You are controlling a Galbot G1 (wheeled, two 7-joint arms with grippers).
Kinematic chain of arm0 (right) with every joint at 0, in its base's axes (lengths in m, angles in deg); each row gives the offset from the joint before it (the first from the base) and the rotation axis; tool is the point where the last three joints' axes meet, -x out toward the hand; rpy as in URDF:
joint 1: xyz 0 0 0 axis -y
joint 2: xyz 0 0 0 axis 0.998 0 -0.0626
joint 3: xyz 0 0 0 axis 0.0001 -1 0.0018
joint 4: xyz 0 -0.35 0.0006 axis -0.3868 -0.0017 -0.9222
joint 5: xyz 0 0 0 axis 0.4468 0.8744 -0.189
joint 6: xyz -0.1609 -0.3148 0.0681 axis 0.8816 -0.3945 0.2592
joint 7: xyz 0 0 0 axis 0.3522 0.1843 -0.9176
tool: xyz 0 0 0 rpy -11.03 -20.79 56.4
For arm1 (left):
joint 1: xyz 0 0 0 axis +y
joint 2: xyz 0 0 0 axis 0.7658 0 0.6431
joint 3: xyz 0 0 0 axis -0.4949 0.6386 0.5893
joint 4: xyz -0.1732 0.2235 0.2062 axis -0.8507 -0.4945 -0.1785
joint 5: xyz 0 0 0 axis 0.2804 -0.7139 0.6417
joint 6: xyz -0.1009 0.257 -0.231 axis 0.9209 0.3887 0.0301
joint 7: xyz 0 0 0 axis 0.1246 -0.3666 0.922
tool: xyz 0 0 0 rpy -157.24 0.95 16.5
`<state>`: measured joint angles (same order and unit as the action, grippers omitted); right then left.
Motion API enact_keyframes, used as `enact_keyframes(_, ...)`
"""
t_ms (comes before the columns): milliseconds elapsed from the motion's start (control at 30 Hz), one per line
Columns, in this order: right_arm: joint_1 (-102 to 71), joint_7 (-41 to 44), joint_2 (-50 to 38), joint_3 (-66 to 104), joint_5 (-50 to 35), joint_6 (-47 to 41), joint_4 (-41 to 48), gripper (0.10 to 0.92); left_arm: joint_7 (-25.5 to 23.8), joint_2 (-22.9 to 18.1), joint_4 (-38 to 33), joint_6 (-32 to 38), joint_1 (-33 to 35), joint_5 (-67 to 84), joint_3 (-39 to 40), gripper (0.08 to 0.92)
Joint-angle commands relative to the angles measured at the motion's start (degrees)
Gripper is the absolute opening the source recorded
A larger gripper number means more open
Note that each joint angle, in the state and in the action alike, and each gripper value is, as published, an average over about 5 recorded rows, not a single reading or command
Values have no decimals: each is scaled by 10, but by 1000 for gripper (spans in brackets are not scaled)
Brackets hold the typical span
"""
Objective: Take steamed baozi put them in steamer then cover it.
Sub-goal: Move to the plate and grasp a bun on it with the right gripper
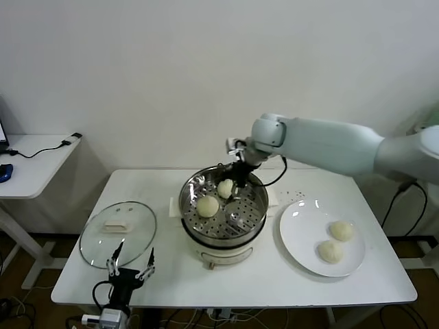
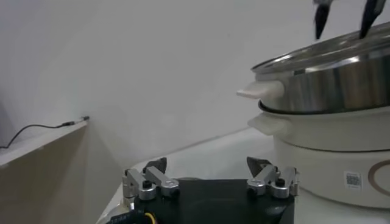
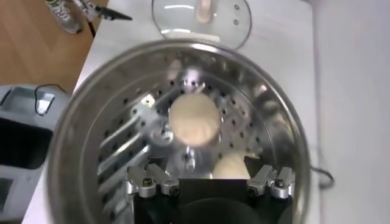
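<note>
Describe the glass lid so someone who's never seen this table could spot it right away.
Start at the steel steamer in the middle of the white table. On the robot's left of it a round lid lies flat. Unlike the white plate with buns, it is see-through, with a white handle.

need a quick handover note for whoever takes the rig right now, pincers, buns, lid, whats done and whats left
Right pincer: open, over the far side of the steamer, nothing held; one bun lies right by it.
Left pincer: open and empty, parked low at the table's near edge, just in front of the lid.
Buns: two in the steamer, that one and another on the tray; two on the white plate to the steamer's right.
Lid: flat on the table, left of the steamer.
Done: two buns loaded.
Left: move the two plate buns in, then put the lid on.
</note>
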<state>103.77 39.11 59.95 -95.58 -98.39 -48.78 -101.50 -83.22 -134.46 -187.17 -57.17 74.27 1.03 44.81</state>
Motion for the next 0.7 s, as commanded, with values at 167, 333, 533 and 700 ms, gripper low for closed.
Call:
enact_keyframes(167, 30, 49, -276, 2, 118, 19, -148, 823, 0, 1, -2, -3, -3, -1, -2, 823)
enact_keyframes(333, -106, 52, -339, 82, 219, 21, -162, 823, 0, -2, -5, -6, -3, -5, -4, 823)
enact_keyframes(533, -250, 60, -369, 178, 321, 33, -133, 823, -1, -9, -9, -8, -2, -12, -5, 823)
enact_keyframes(700, -354, 63, -373, 248, 367, 44, -88, 823, -1, -14, -7, -8, -2, -16, -6, 823)
